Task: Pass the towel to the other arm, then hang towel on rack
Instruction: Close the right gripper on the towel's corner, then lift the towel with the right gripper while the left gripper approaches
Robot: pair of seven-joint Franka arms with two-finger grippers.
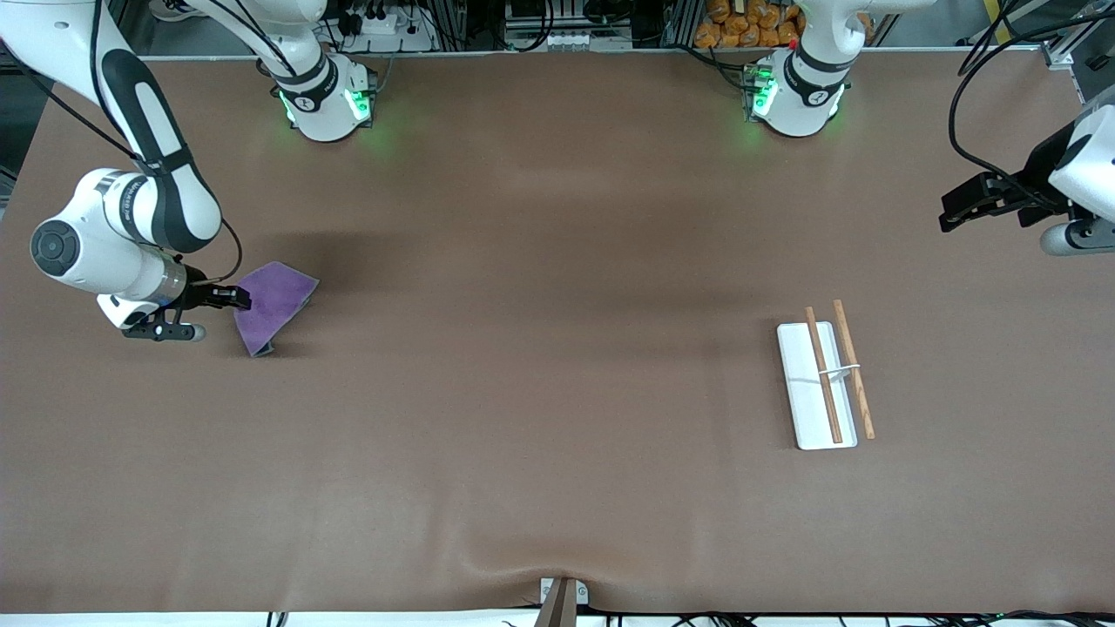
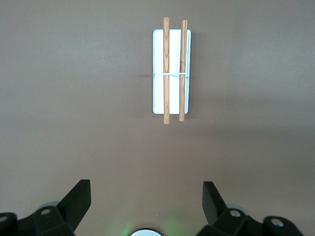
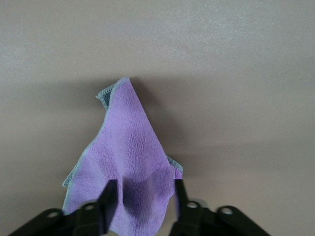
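Observation:
The purple towel [image 1: 274,300] lies on the brown table at the right arm's end, its grey edge turned up on the side nearer the front camera. My right gripper [image 1: 239,299] is low at the towel's edge. In the right wrist view its fingers [image 3: 109,199] stand apart, one on each side of a fold of the towel [image 3: 130,147], and do not pinch it. My left gripper [image 1: 954,209] is open and empty, up in the air at the left arm's end; the rack [image 2: 173,59] lies well beyond its fingertips. The rack [image 1: 797,383] stands on the table.
The two robot bases [image 1: 327,100] stand along the table edge farthest from the front camera. A small metal bracket [image 1: 562,596] sits at the table edge nearest the front camera. Bare brown table lies between the towel and the rack.

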